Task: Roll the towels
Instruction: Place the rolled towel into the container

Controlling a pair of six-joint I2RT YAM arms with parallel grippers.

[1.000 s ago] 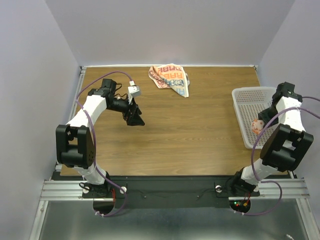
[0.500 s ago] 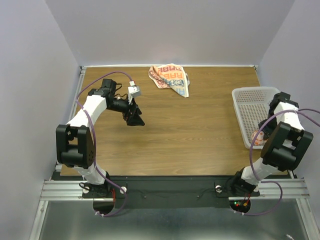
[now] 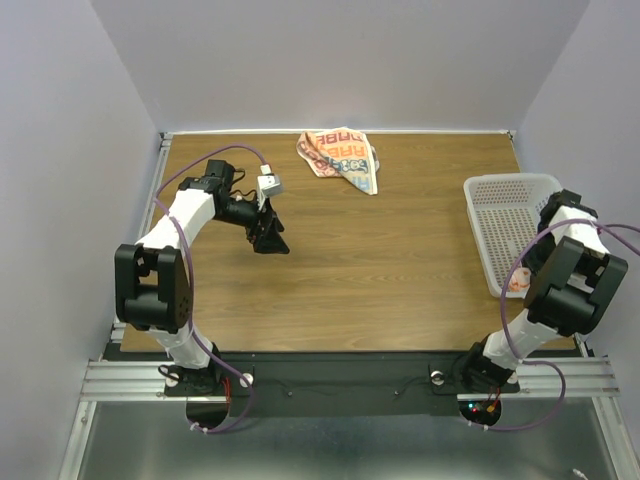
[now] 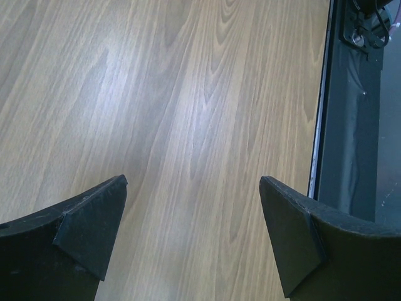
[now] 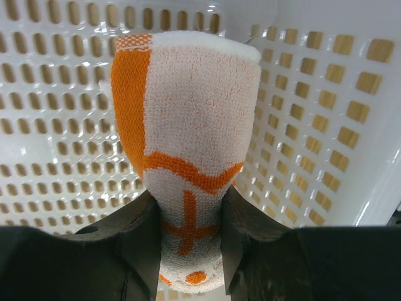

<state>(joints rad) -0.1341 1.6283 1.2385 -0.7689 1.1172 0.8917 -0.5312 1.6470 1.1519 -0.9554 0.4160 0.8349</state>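
One towel (image 3: 340, 158), white and orange with blue lettering, lies crumpled at the back of the table. A second towel (image 5: 188, 113), rolled into a tight bundle, is pinched between the fingers of my right gripper (image 5: 190, 207) inside the white perforated basket (image 5: 326, 94). From above, only a bit of that rolled towel (image 3: 518, 282) peeks out by the basket's near end, with the arm's links covering the gripper. My left gripper (image 4: 193, 188) hovers open over bare wood, left of the table's middle (image 3: 268, 235), well short of the crumpled towel.
The basket (image 3: 497, 205) stands along the right edge of the wooden table (image 3: 400, 270). The table's metal edge rail (image 4: 316, 157) shows to the right in the left wrist view. Pale grey walls close in the back and sides.
My right arm has swung toward the near end of the basket, carrying the rolled towel down with it. The left arm has barely shifted.
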